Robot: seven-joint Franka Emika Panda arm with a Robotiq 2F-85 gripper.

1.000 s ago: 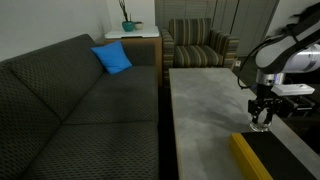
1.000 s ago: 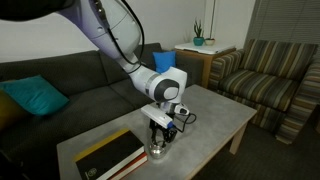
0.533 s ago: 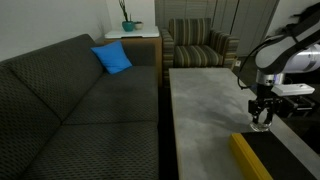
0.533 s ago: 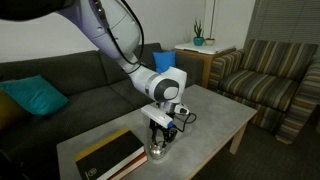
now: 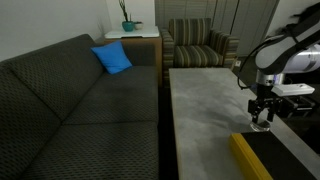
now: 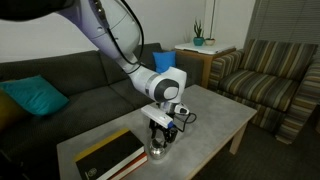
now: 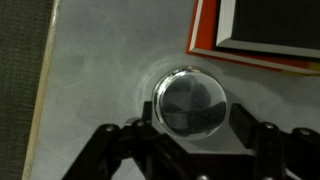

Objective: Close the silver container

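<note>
1. 1 silver container (image 7: 192, 102), small and round.
2. 1 yellow-edged stack of books (image 6: 110, 157).
3. 1 grey coffee table (image 6: 215, 115).
4. 1 dark sofa (image 5: 70, 110).
5. 1 striped armchair (image 5: 200, 45).
6. 3 cushions in total: 1 blue cushion (image 5: 113, 58), 1 teal cushion (image 6: 35, 97) and 1 mustard-brown cushion.
7. 2 potted plants (image 5: 127, 20), standing on 1 side table (image 5: 135, 37).
8. 1 robot arm (image 6: 120, 40), carrying 1 gripper (image 5: 262, 122).

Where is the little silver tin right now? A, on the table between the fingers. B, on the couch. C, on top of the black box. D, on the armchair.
A: in the wrist view the tin sits on the grey table, with the fingers on either side of it and the black box beside it, not under it.
</note>
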